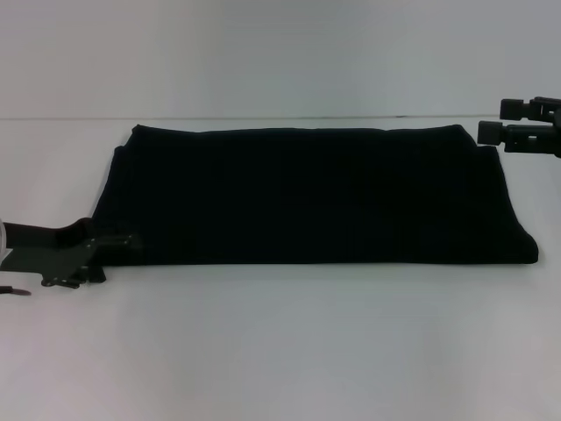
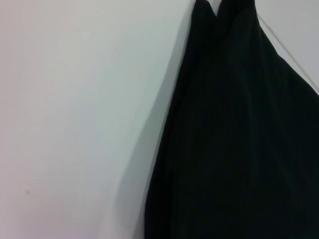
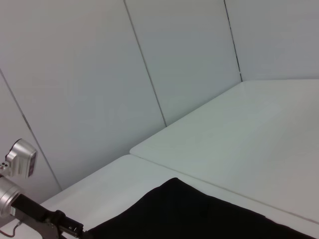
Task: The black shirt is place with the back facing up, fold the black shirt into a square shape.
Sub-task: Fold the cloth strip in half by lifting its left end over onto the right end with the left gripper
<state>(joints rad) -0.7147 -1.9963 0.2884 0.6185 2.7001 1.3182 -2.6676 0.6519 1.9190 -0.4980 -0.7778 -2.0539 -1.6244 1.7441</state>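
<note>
The black shirt (image 1: 307,197) lies flat on the white table (image 1: 280,351) as a wide rectangle that spans most of the table's middle. My left gripper (image 1: 98,254) is low at the shirt's near left corner, touching or just beside its edge. The left wrist view shows the shirt (image 2: 239,139) close up, with bare table beside it. My right gripper (image 1: 496,120) is open and empty, raised beside the shirt's far right corner. The right wrist view shows a corner of the shirt (image 3: 199,216) and the left arm (image 3: 35,214) farther off.
The white table (image 3: 239,134) runs well past the shirt on the near side and at the far side. A grey panelled wall (image 3: 99,74) stands behind the table.
</note>
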